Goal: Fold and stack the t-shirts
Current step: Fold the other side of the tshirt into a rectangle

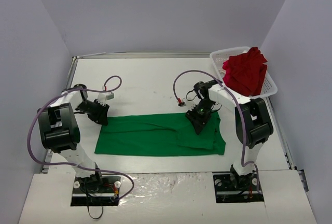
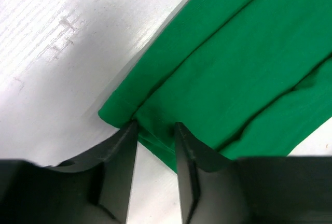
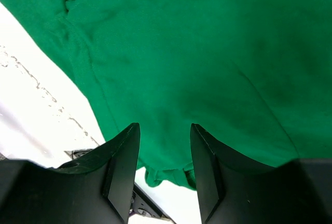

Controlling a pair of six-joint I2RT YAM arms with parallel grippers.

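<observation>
Green t-shirt (image 1: pixel 150 136) lies long left-to-right; my left gripper (image 2: pixel 155 125) straddles its far-left corner, my right gripper (image 3: pixel 165 126) its right part, both half-open, seemingly gripping nothing.

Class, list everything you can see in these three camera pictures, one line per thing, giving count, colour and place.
green cloth t-shirt: one, bright green, folded into a long strip, flat on the table's near half
red cloth t-shirt: one, deep red, bundled in the basket
white plastic lattice basket: one, white, table's far right corner
white table: one, white, under everything
purple cables: two, purple, one looping along each arm
left arm: one, white and black, near left; left tool straddles the green shirt's left corner, grip unclear
right arm: one, white and black, near right; right tool on the green shirt's right part, grip unclear
</observation>
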